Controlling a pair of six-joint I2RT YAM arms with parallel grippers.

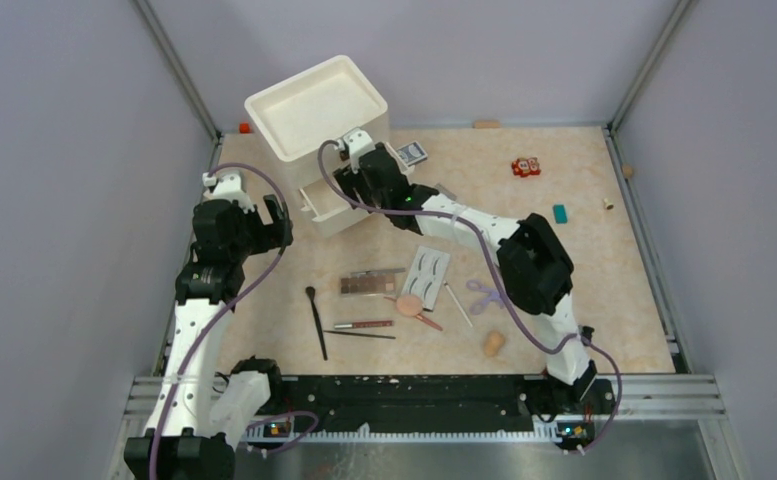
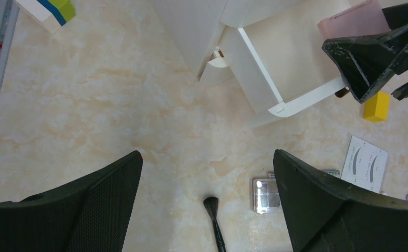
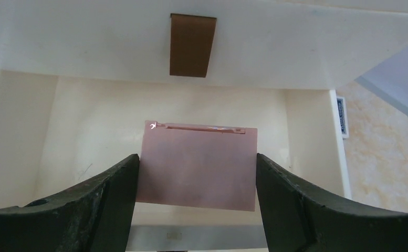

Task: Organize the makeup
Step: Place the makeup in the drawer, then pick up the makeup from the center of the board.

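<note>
Pink compact [image 3: 196, 168] — in the opening right pincer [image 3: 196, 157] — over the open drawer [image 3: 86, 121]

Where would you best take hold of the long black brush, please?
The handle near the bristles, from above. The brush lies flat on the table, bristles pointing away from the arms, and a thin pencil ends close beside its tail. Close across the handle; the open left gripper looks nearest.

Overhead view, close wrist views, shared pink compact [image 3: 196, 168]
</note>
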